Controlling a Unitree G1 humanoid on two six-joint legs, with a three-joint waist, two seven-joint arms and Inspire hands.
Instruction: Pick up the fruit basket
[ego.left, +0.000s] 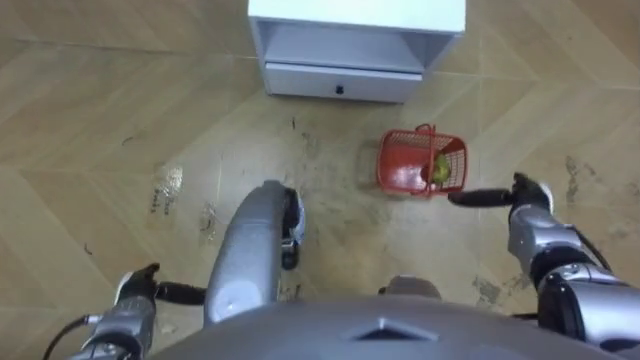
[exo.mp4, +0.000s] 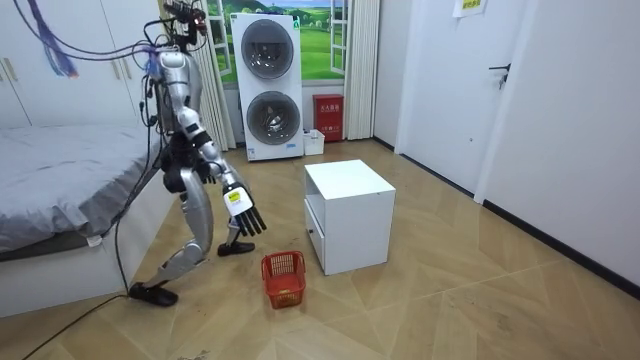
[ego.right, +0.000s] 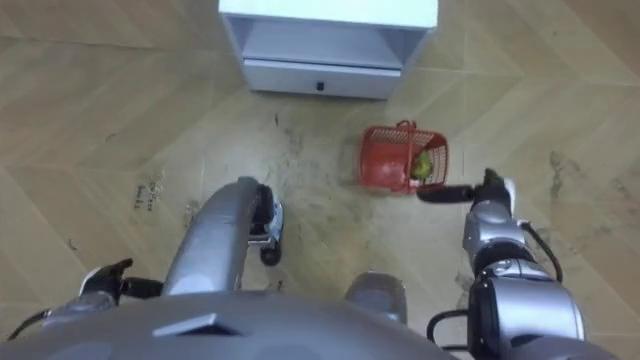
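Fruit basket (ego.left: 405, 165) sits on the floor just before the white cabinet (ego.left: 355, 45), one yellow-green fruit (ego.left: 440, 170) inside. Right hand (ego.left: 495, 197) hovers beside it, fingers straight and empty, likely lining up a reach. Left hand (ego.left: 150, 290) hangs low, fingers straight.

the fruit basket (ego.left: 421, 162) sits on wooden floor (ego.left: 120, 110) that lies bare on its left, right and near sides. the white drawer cabinet (ego.left: 345, 45) stands close behind it and closes off the far side. the right hand (ego.left: 490, 197), fingers straight, hangs near the basket's near right corner with nothing between them. the bed (exo.mp4: 60, 180) stands well apart, at the robot's back.
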